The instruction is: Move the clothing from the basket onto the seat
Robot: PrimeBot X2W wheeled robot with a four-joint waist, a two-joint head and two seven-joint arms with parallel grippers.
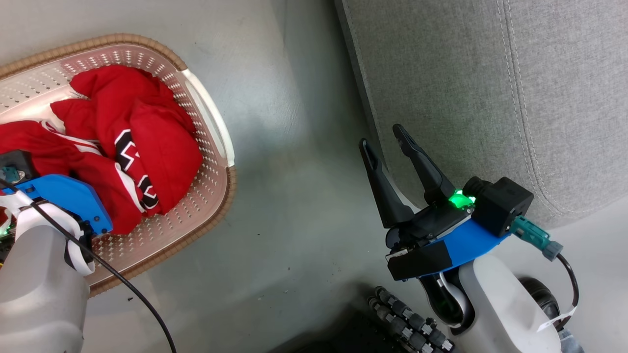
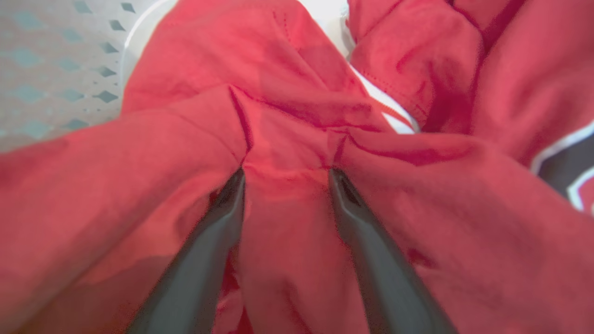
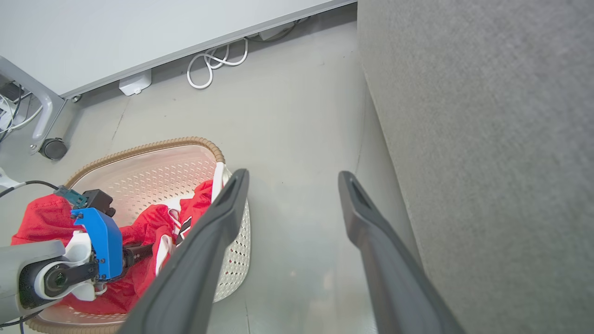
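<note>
1. The clothing (image 1: pixel 132 142) is all in the basket (image 1: pixel 216 186), which sits on the grey floor (image 1: pixel 294 147) at about 9 o'clock in the head view. It's a crumpled red heap, with the black-and-white lettering of the jersey running through the middle and a bit of striped trim at the 9 o'clock side.
2. The left gripper (image 2: pixel 287 174) is down in that pile. In its wrist view the two dark fingers stand wide apart, tips pushed into the red cloth with a ridge of fabric sitting between them. Nothing is pinched, it's just straddling the fold.
3. The right gripper (image 1: pixel 381 135) is at roughly 4 o'clock in the head view. Its fingers are spread and there's nothing between them. It hangs over bare floor, fingertips pointing toward 11 o'clock.
4. The seat (image 1: pixel 466 73) takes up the 1 to 3 o'clock part of the head view: grey woven fabric, stitched seams, rounded corner. Its side is just beside the right gripper's fingers. A wide strip of floor lies between seat and basket.
5. In the right wrist view a pale panel (image 3: pixel 139 28) runs along 11 o'clock, with a caster wheel (image 3: pixel 53 148) at 9 o'clock and a looped white cable (image 3: pixel 218 65) near 12 o'clock.
</note>
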